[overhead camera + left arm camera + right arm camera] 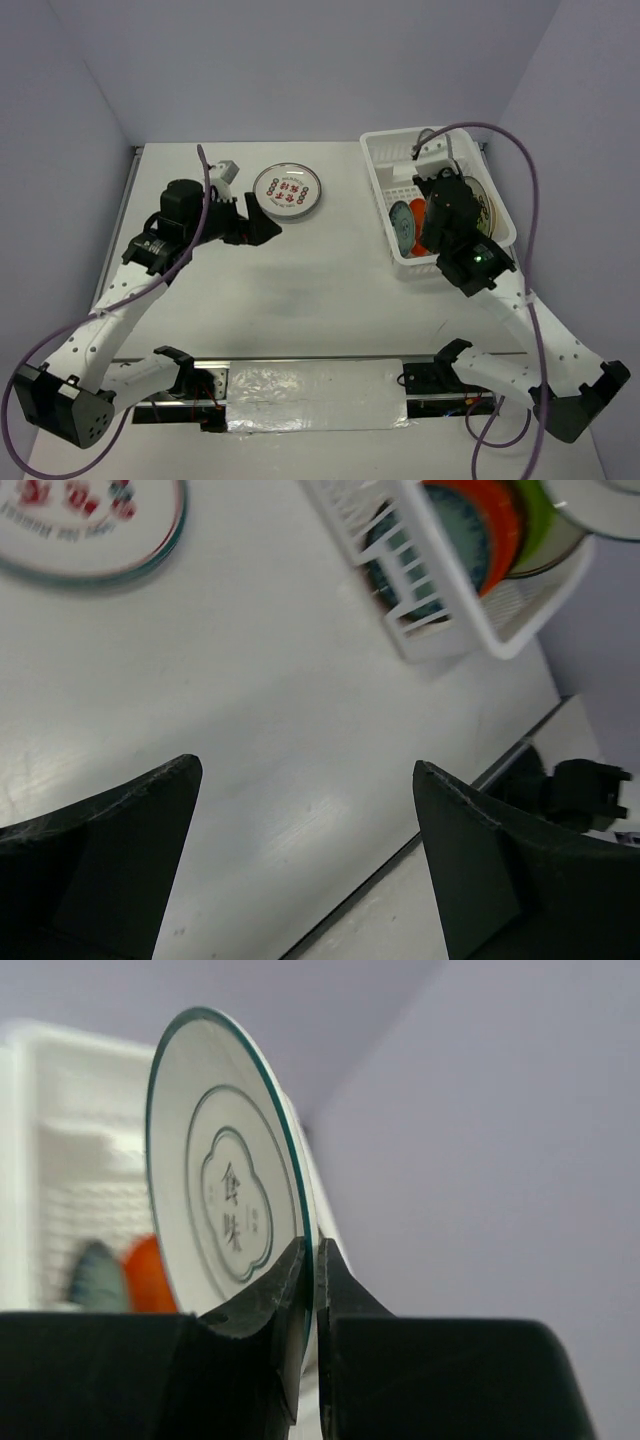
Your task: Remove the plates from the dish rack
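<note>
Right claw (310,1256) is clenched on the rim of a white green-edged plate (225,1190), held on edge over the dish rack (385,160) at the far right of the table (320,300). A teal plate (402,222), an orange plate (421,243) and a green plate (536,515) stand upright in the near end of the rack. Left claw (305,820) is released, fingers wide apart with nothing between them. It sits near a red-marked plate (287,190), which lies flat on the table at far centre.
</note>
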